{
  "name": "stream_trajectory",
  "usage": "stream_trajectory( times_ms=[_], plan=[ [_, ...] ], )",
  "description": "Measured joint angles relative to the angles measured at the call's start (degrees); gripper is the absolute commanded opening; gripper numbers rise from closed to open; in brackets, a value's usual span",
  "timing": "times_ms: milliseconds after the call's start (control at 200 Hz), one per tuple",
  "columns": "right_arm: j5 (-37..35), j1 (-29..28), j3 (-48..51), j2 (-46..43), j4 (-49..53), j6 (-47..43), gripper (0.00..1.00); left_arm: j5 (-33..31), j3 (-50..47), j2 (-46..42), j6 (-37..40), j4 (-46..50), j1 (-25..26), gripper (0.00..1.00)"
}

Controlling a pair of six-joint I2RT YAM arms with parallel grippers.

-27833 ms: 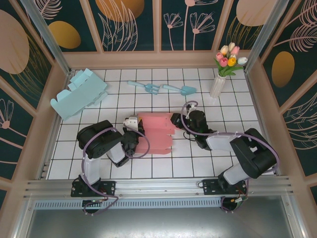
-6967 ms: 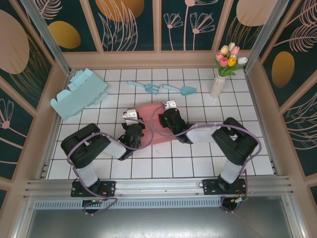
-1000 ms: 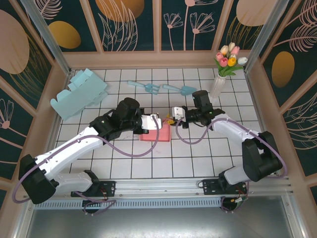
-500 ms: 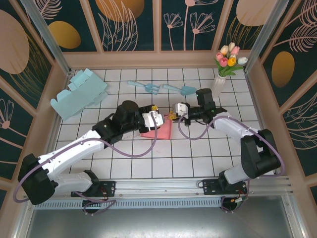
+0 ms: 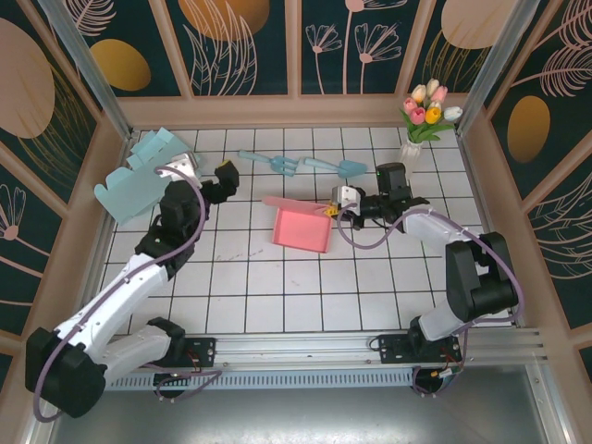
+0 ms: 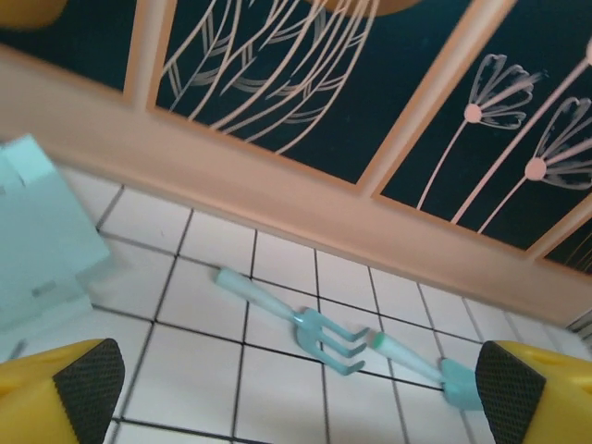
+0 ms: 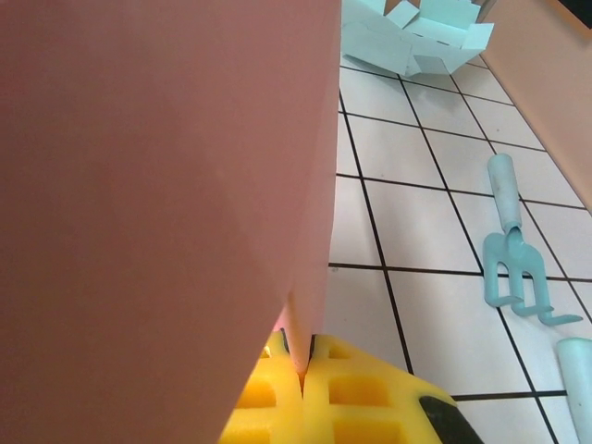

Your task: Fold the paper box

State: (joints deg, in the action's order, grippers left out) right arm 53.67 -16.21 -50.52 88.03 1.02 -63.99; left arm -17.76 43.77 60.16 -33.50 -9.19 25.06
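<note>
Seen from above, a white tiled table [image 5: 277, 287] sits inside a walled enclosure with two robot arms mounted at its near edge.

A pink paper box [image 5: 301, 229], part folded, is near the table's middle. Most of it forms a shallow tray, with one wide flap raised along its far edge. Its long axis runs roughly left to right, slightly skewed.

The right gripper [image 5: 333, 209] is at the box's far right corner, so the box stretches away from it to the left. The right arm rises from its base and bends at the elbow. Its forearm reaches leftward, low over the tiles. In the right wrist view the right gripper [image 7: 301, 365] is pinched closed on a thin edge of the pink sheet [image 7: 157, 185], which stands upright between the yellow fingers [image 7: 268, 398].

The left gripper [image 5: 205, 174] is well away at the far left, just beside a light-blue paper box [image 5: 139, 180]. Its arm stretches far forward from the base. In its wrist view the left gripper [image 6: 296, 393] is spread wide and holds nothing. Its black pads [image 6: 89, 381] sit at the two bottom corners. It faces the back wall, and beyond it lie a teal hand fork [image 6: 305, 326] and a teal trowel [image 6: 435, 365].

The right arm alone has the box. Judging from this, the left arm would have to turn and come in toward the middle to press the next fold.
</note>
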Motion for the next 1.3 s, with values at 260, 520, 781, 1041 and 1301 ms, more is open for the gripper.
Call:
stream_trajectory(
  times_ms=[260, 520, 781, 1041, 1301],
  plan=[
    [0.0, 0.3, 0.0, 0.0, 0.0, -0.5, 0.0, 5.3, 26.4, 25.2, -19.7, 25.4, -1.0, 0.98],
    [0.0, 0.0, 0.0, 0.0, 0.0, -0.7, 0.0, 13.8, 27.6, 33.1, -25.9, 31.5, 0.2, 0.91],
    [0.0, -0.2, 0.0, 0.9, 0.0, -1.7, 0.0, 14.2, 28.9, 33.6, -28.3, 32.1, 7.0, 0.84],
    [-1.0, -1.0, 0.0, 1.0, -1.0, -1.5, 0.0, 14.3, 28.2, 33.7, -30.6, 31.4, 7.9, 0.84],
    [-3.8, -1.4, 0.3, 1.0, -3.3, -0.2, 0.0, 14.3, 27.3, 34.5, -33.2, 31.3, 9.8, 0.79]
  ],
)
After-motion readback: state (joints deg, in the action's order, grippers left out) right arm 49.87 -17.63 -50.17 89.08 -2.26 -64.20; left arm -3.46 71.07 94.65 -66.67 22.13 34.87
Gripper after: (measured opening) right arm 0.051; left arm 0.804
